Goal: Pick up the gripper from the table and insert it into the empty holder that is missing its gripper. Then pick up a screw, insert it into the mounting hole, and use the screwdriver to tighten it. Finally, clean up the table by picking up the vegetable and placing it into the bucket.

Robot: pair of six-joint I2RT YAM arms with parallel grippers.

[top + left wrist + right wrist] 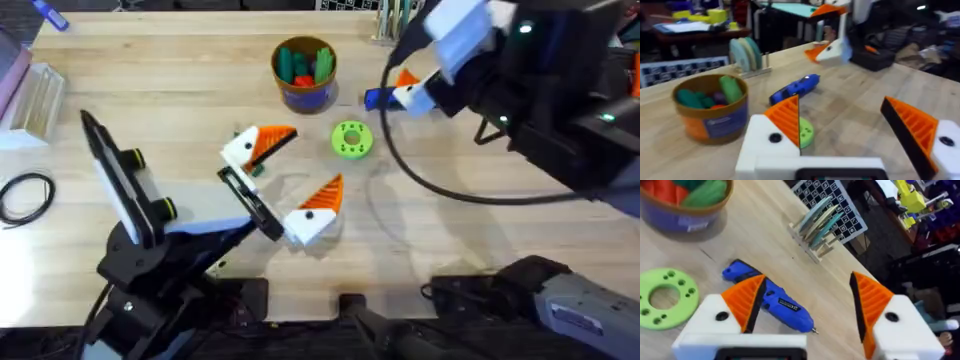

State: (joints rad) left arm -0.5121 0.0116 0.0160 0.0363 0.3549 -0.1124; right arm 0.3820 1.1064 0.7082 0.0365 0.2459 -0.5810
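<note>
The screwdriver (771, 301) lies flat on the tabletop toward the far right edge, metal tip pointing away from the bucket. A small label on its blue barrel bears writing too small to read. The right gripper (807, 317) hovers just above it, fingers spread to either side of the barrel without pinching it. The bucket (303, 72) stands near the middle of the far edge, green and orange toy pieces inside; its label cannot be read either. A bright green disc (351, 139) with holes lies between bucket and left gripper (290, 183). The left gripper rests near the tabletop's centre, fingers spread wide, nothing between them. The tabletop (450, 240) is pale wood planks. A checkerboard card (832, 207) and cluttered shelves sit beyond it.
</note>
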